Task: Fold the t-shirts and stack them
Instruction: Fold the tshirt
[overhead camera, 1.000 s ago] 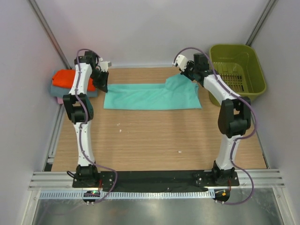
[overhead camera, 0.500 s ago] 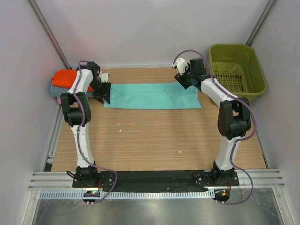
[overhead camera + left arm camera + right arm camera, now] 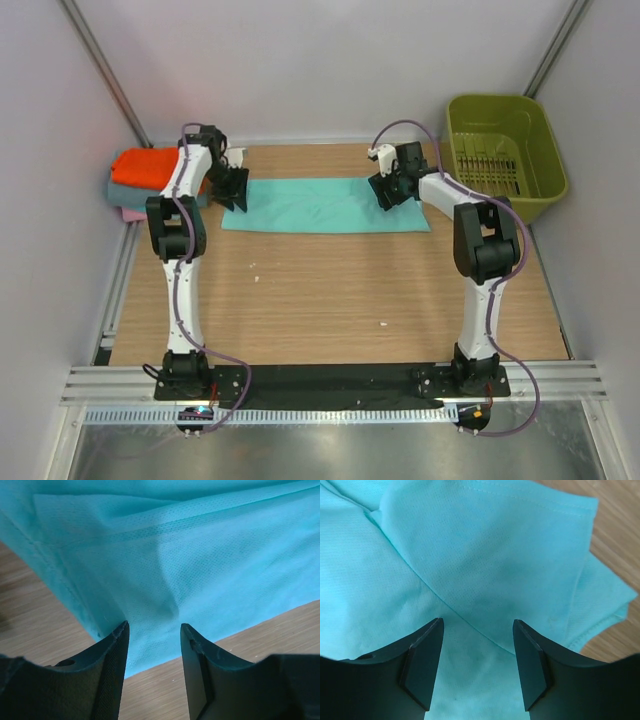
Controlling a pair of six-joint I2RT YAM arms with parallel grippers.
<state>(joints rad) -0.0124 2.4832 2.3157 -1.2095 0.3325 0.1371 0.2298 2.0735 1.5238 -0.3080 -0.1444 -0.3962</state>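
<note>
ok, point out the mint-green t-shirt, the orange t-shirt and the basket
mint-green t-shirt (image 3: 320, 205), top external view, middle of the flat folded strip
orange t-shirt (image 3: 145, 165), top external view, top face, uppermost of the left stack
olive-green basket (image 3: 488, 99), top external view, far rim

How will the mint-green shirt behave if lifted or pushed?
Likely floppy: the mint-green shirt lies flat in soft folded layers, so it should sag from a pinch. Probably light, judging by its thin knit. Pushed, it would likely bunch on the table rather than slide.

T-shirt (image 3: 310, 206) lies far back — folded stack (image 3: 148, 170) left (basket (image 3: 496, 98) right).
</note>
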